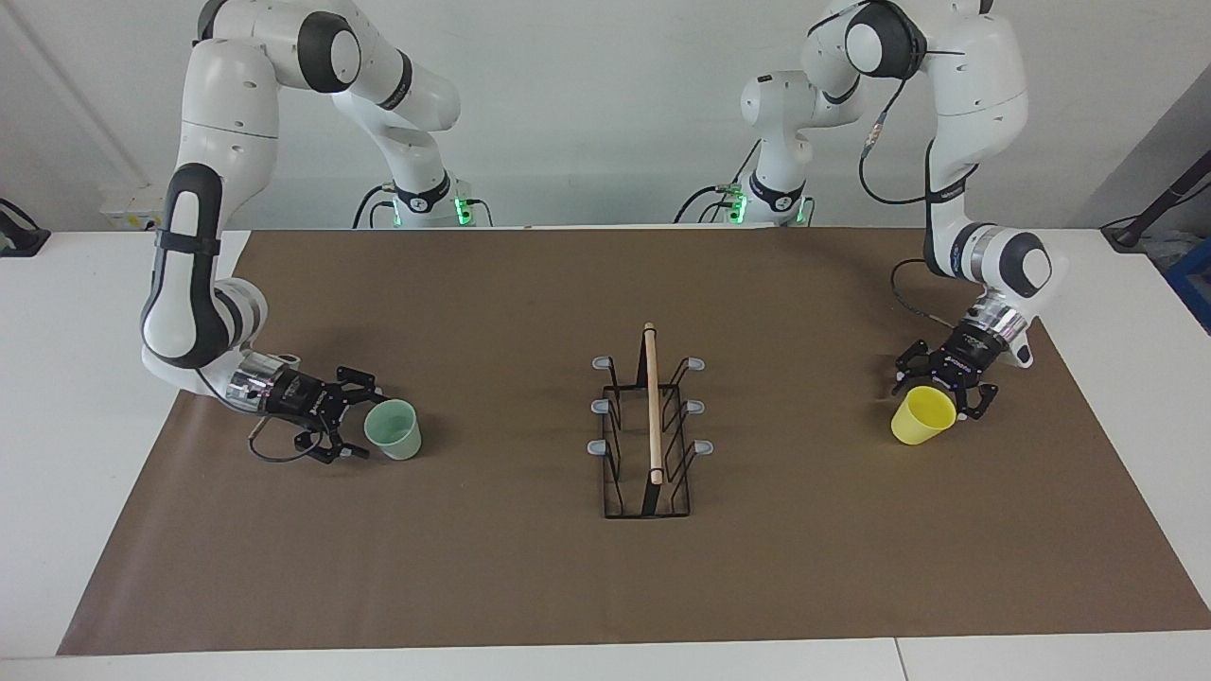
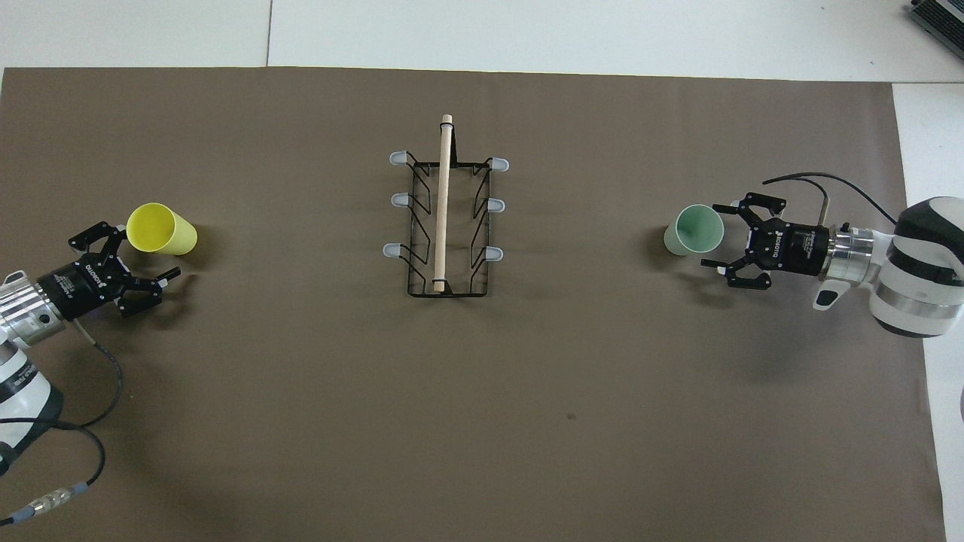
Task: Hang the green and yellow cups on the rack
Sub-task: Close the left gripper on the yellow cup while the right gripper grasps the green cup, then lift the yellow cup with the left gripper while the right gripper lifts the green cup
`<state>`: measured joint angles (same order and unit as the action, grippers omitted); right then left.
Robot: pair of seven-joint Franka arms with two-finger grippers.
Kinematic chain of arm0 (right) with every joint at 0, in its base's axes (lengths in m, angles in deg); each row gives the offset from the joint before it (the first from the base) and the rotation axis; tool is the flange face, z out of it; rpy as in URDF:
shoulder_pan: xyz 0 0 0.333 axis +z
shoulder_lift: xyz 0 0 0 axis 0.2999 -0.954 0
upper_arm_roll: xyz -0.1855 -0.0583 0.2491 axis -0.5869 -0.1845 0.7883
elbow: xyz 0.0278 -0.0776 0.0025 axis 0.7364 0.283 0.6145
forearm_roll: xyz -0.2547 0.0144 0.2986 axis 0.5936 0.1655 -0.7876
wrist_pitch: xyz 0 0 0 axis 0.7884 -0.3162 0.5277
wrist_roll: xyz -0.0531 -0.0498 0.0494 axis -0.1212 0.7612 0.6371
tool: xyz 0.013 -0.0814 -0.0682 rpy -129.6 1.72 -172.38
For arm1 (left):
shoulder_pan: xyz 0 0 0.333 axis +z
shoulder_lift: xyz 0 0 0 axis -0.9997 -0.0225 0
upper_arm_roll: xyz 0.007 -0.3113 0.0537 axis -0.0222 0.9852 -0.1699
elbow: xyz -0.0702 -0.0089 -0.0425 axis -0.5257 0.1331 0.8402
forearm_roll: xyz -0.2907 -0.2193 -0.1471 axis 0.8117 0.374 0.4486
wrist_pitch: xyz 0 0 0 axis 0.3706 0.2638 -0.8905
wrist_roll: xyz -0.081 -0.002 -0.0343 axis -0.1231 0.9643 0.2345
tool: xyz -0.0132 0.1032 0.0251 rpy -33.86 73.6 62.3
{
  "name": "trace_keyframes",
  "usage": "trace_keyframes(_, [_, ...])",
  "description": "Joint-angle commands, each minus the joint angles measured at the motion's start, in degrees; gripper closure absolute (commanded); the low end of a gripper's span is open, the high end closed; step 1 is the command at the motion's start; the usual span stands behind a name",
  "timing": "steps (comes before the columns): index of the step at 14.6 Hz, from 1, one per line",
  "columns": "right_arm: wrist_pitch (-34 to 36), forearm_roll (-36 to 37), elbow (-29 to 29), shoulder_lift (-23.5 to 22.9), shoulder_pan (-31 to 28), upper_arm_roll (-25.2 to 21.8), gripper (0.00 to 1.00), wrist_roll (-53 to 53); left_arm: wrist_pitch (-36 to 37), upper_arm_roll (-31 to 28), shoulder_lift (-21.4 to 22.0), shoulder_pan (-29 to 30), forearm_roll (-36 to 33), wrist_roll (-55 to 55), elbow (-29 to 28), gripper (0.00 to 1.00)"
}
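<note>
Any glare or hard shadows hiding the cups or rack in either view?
Facing view: even light, no glare; green cup, yellow cup and rack read clearly, with soft shadows on the brown mat. Overhead view: soft shadows lie beside both cups and under each pincer, none covering the rack's pegs.

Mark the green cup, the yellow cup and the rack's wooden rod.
green cup (image 1: 394, 427), facing view, inside of its open mouth.
yellow cup (image 2: 160, 229), overhead view, inside of its open mouth.
rack's wooden rod (image 2: 442, 203), overhead view, middle of its length.
</note>
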<state>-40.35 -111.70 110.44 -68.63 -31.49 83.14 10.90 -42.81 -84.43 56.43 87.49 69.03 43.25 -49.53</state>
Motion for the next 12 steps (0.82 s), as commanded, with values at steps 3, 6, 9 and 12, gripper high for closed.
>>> trace_keyframes(3, [-1.18, -2.07, -0.21, -0.98, 0.06, 0.26, 0.02, 3.31, -4.76, 0.10, 2.17, -1.86, 7.51, 1.22, -3.38, 0.00])
trace_keyframes(6, [-1.70, -2.25, -0.30, -1.25, 1.03, 0.26, 0.03, 3.84, -7.04, 0.18, 1.82, -3.61, 11.82, 1.13, -3.30, 0.00])
trace_keyframes(9, [-2.24, -2.42, -0.39, -1.25, 1.55, 0.26, 0.03, 3.93, -7.66, 0.27, 1.73, -4.67, 13.85, 1.13, -3.30, 0.00])
trace_keyframes(12, [-2.32, -2.43, -0.39, -1.25, 1.73, 0.26, 0.08, 4.36, -9.68, 0.71, 1.38, -6.17, 14.55, 1.13, -2.68, 0.00])
